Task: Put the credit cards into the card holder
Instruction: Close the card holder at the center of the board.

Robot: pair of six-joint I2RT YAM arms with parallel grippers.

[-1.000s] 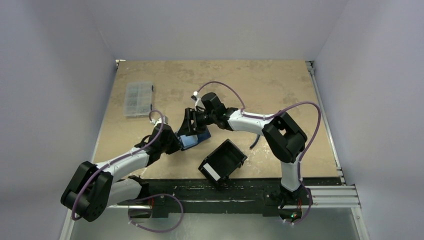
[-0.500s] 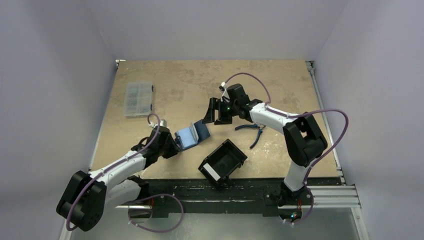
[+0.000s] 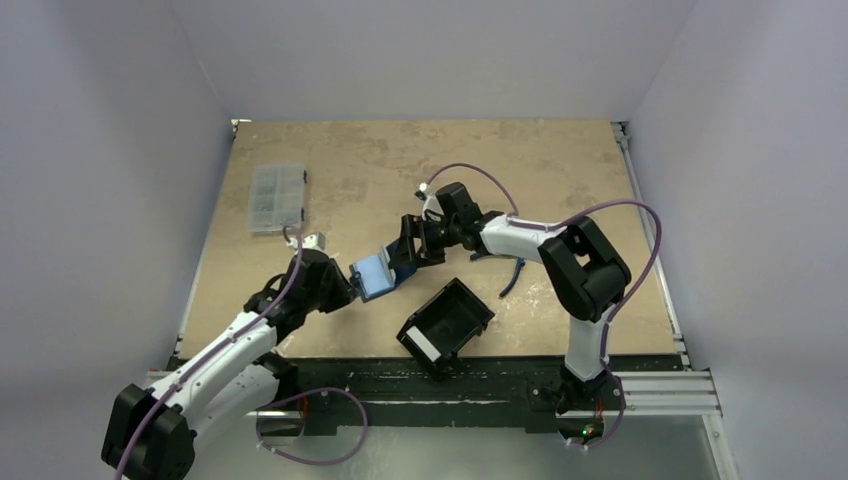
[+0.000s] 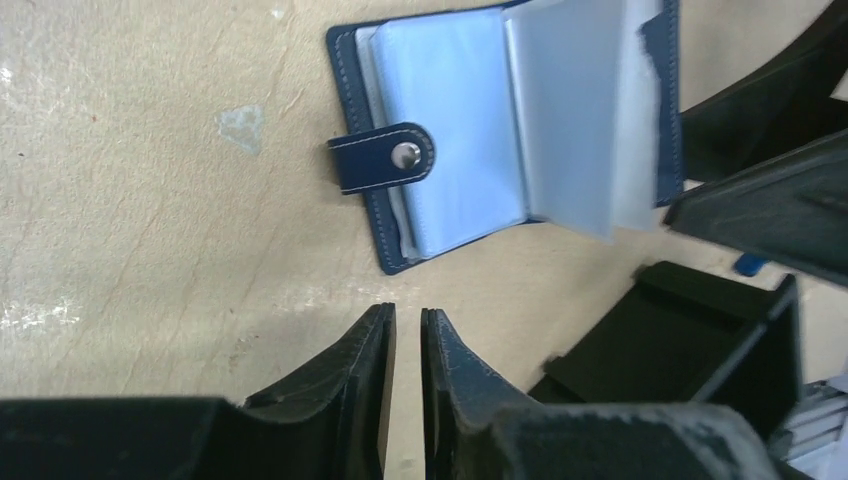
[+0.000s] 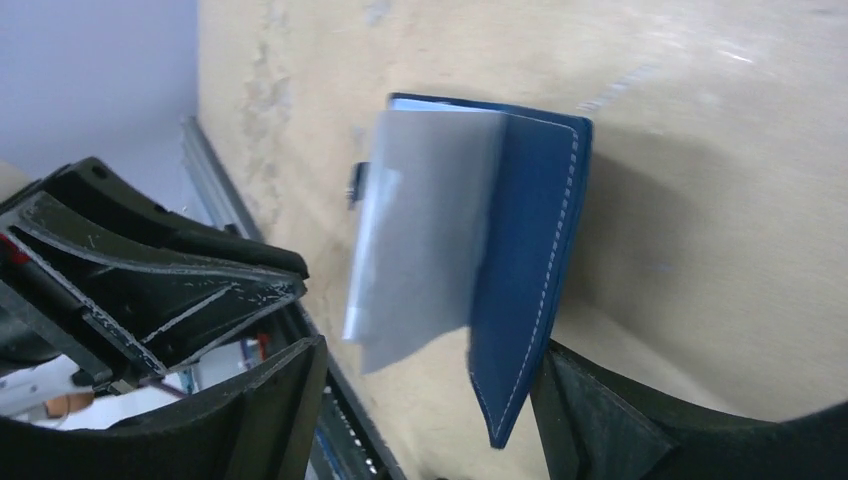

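Card holder (image 3: 381, 270) lies open on the counter (image 3: 560, 160) at the centre of the top view. Its snap tab and one cover lie flat, while the other cover and the clear sleeves stand up. Right hand (image 5: 425, 355) is spread wide and straddles the raised cover without gripping it, probably to prop it so the sleeves stay exposed for loading; whether it touches the cover cannot be told. Left hand (image 4: 408, 325) sits just left of the holder with its fingers barely parted and empty, and since no card shows in either hand, insertion looks not yet begun.
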